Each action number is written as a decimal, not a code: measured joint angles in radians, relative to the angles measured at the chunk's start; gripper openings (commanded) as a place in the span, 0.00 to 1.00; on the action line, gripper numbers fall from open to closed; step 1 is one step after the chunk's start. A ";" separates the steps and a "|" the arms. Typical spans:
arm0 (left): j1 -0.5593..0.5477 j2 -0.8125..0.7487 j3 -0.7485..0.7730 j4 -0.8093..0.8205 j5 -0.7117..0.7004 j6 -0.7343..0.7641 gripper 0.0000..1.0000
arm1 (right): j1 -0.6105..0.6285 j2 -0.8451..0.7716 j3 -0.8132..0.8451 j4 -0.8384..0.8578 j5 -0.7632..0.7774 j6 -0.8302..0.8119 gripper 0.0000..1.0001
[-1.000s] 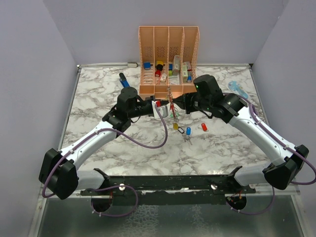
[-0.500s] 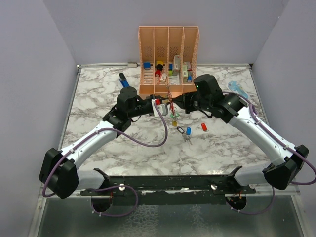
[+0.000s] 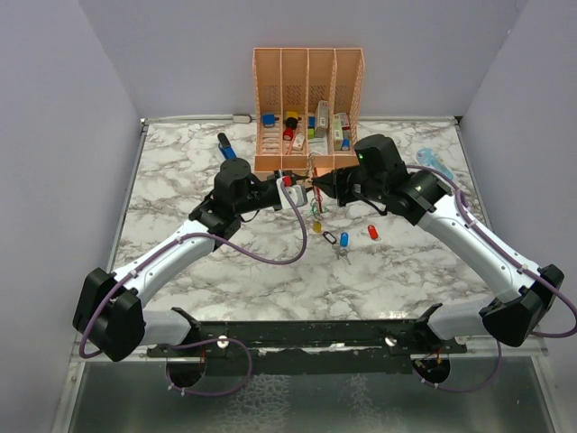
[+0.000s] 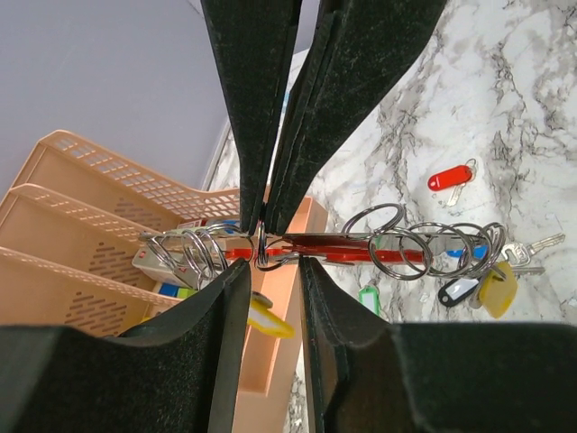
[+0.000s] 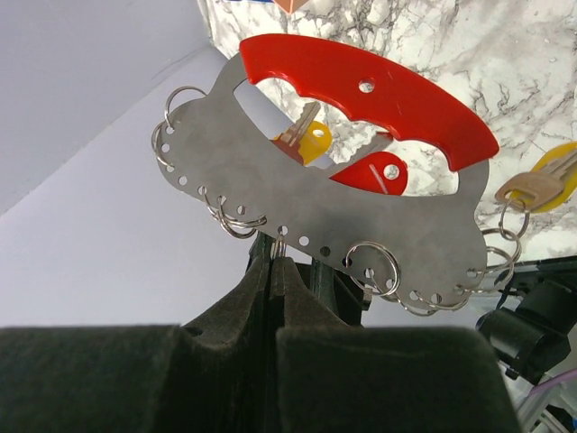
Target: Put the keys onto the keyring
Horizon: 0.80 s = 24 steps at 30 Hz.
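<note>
The keyring, a grey metal plate with a red grip and several split rings along its edge, hangs in the air in front of the organizer. My right gripper is shut on one split ring at the plate's edge. My left gripper faces it from the other side, jaws open, their tips astride the split ring. Yellow keys dangle from the rings. A black key, a blue key, a green key and a red key lie on the marble.
The peach slotted organizer stands right behind the grippers. A blue pen-like tool lies to its left. A pale blue object rests at the table's right edge, and a white cable runs along the back.
My left gripper's jaws have opened from shut. The keyring and its dangling keys have risen a little toward the organizer, still held by the right gripper.
</note>
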 measured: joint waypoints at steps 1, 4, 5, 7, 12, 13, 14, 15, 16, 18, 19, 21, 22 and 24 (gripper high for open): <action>0.000 0.000 0.000 0.003 0.000 -0.005 0.30 | 0.000 0.000 0.000 0.000 -0.001 0.000 0.01; 0.000 0.000 0.000 0.006 0.000 -0.014 0.24 | 0.000 0.000 0.000 0.003 -0.002 0.000 0.01; 0.000 0.000 0.000 0.006 0.000 -0.016 0.21 | 0.000 0.000 0.000 0.005 -0.002 0.000 0.01; 0.000 0.000 0.000 0.010 0.001 -0.021 0.17 | 0.000 0.000 0.000 0.006 -0.002 0.000 0.01; 0.000 0.000 0.000 0.017 0.001 -0.031 0.05 | 0.000 0.000 -0.001 0.006 -0.002 0.000 0.01; 0.002 0.000 0.000 0.017 0.001 -0.031 0.03 | 0.000 0.000 -0.003 0.006 -0.002 0.000 0.01; 0.002 0.000 0.000 0.017 0.001 -0.032 0.01 | 0.000 0.000 -0.004 0.005 -0.002 0.000 0.01; 0.005 0.000 0.000 0.016 0.001 -0.031 0.00 | 0.000 0.000 -0.006 0.006 -0.002 0.000 0.01; 0.005 0.000 0.000 0.014 0.001 -0.031 0.00 | 0.000 0.000 -0.008 0.006 -0.002 0.000 0.01; 0.005 0.000 0.000 0.007 0.001 -0.029 0.00 | 0.000 0.000 -0.011 0.005 -0.002 0.000 0.01; 0.005 0.000 0.000 0.003 0.001 -0.029 0.00 | 0.000 0.000 -0.012 0.005 -0.002 0.000 0.01; 0.006 0.000 0.000 -0.007 0.002 -0.022 0.00 | 0.000 0.000 -0.016 0.005 -0.002 -0.001 0.01; 0.006 0.000 0.000 -0.017 0.002 -0.018 0.00 | 0.000 0.000 -0.019 0.005 -0.002 -0.002 0.01; 0.006 0.000 0.002 -0.040 0.005 -0.010 0.00 | 0.000 0.000 -0.032 0.006 -0.002 -0.002 0.01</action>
